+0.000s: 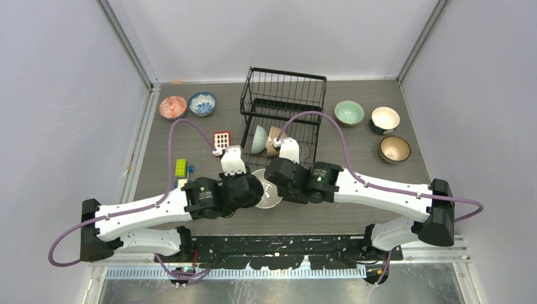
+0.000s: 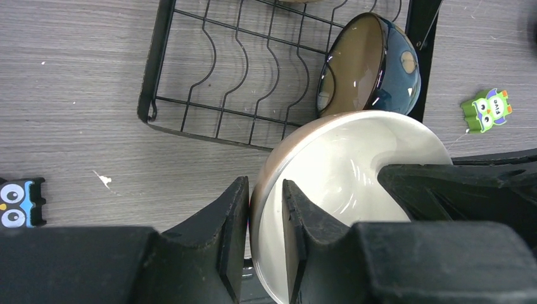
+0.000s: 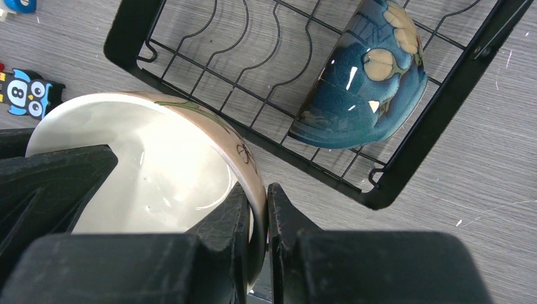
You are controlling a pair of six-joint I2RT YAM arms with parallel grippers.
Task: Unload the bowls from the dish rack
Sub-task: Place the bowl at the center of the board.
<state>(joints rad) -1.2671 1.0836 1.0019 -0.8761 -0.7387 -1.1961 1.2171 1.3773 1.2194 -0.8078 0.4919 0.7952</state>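
A cream bowl hangs between both grippers just in front of the black dish rack. My right gripper is shut on its rim, one finger inside and one outside. My left gripper straddles the opposite rim. Its outer finger lies against the wall and its inner finger stands a little off it. A dark blue bowl leans on its side in the rack's slotted tray, seen from both wrists. A tan bowl stands beside it.
On the table are a red patterned bowl and a blue-and-white bowl at far left. A pale green bowl, a cream-lined bowl and a brown bowl sit at right. A red block and toy blocks lie left of the rack.
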